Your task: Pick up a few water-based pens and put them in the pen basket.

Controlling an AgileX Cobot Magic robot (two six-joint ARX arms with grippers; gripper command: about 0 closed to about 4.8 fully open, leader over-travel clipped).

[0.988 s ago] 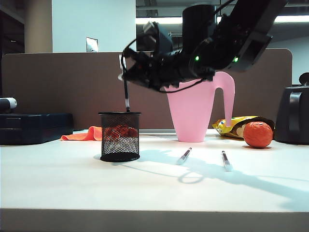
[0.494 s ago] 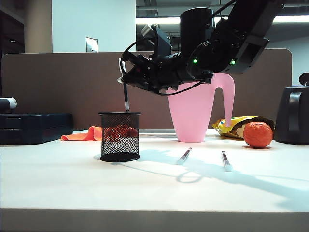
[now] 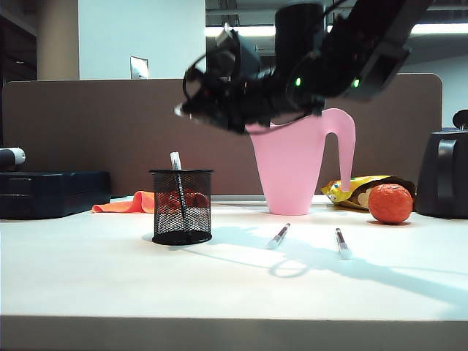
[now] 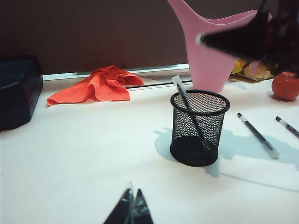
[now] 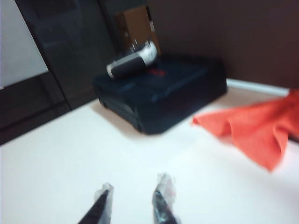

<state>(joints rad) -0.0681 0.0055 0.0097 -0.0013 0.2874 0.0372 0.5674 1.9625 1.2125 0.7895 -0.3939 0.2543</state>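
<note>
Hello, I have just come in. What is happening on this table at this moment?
The robot is collecting pens into the black mesh pen basket. One pen leans inside it, its top above the rim. The right end effector hangs above the basket, jaws apart and empty. Two more pens lie on the table near the pink watering can. The left end effector stays low at the near side, jaws together, holding nothing.

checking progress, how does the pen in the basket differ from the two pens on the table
The pen in the basket leans tilted against the basket rim, top poking out; the two pens on the table lie flat. It is already delivered; they wait beside the basket, apart from each other. All three are thin stick pens. The right gripper is open, empty.
</note>
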